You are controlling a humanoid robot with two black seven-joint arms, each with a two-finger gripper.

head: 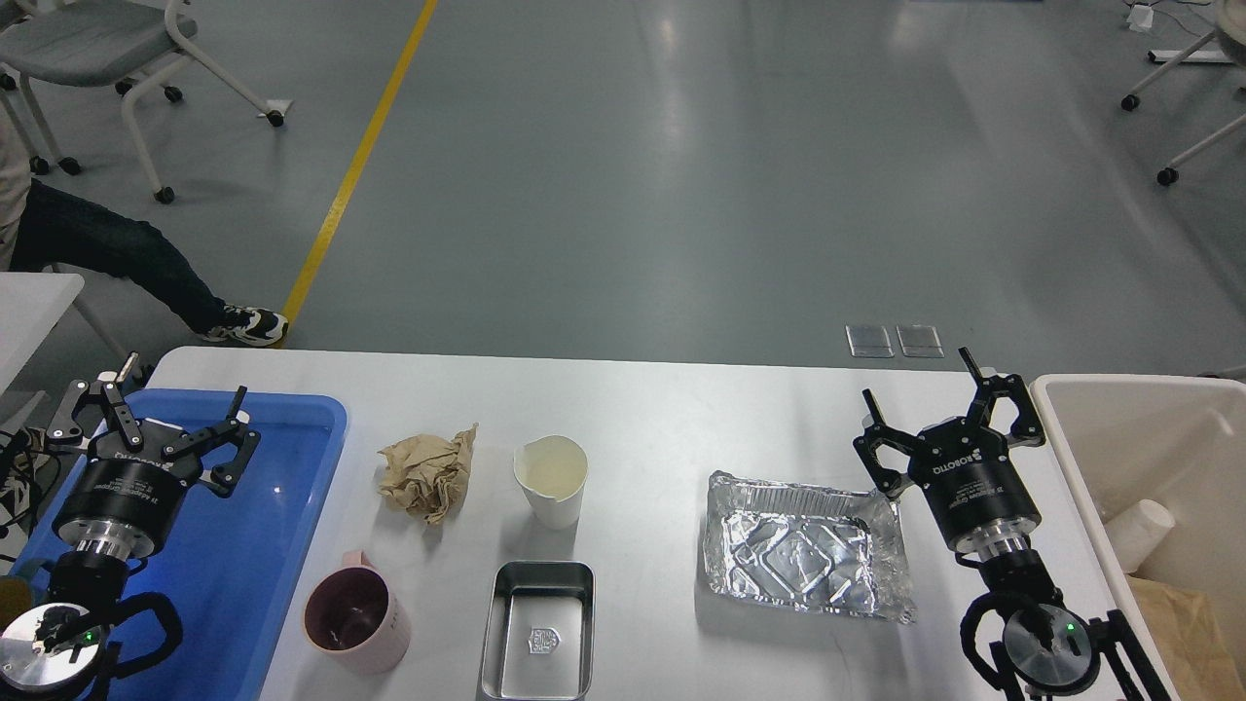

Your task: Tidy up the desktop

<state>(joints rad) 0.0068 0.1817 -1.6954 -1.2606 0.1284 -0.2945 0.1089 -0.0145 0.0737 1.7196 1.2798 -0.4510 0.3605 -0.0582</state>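
The white desktop (662, 409) spans the lower part of the head view. On it lie a crumpled brown paper ball (426, 475), a white paper cup (551, 479), a pink mug (350, 619), a steel rectangular tin (538, 629) and a crinkled foil tray (805, 557). My left gripper (164, 401) hangs open over the blue tray (263, 545), holding nothing. My right gripper (920, 382) stands open just beyond the foil tray's far right corner, also empty.
A beige bin (1158, 428) at the right edge holds a paper cup (1141, 532) and brown paper. A person's leg (117, 263) and an office chair (107, 49) are beyond the table's far left corner. Grey floor lies behind.
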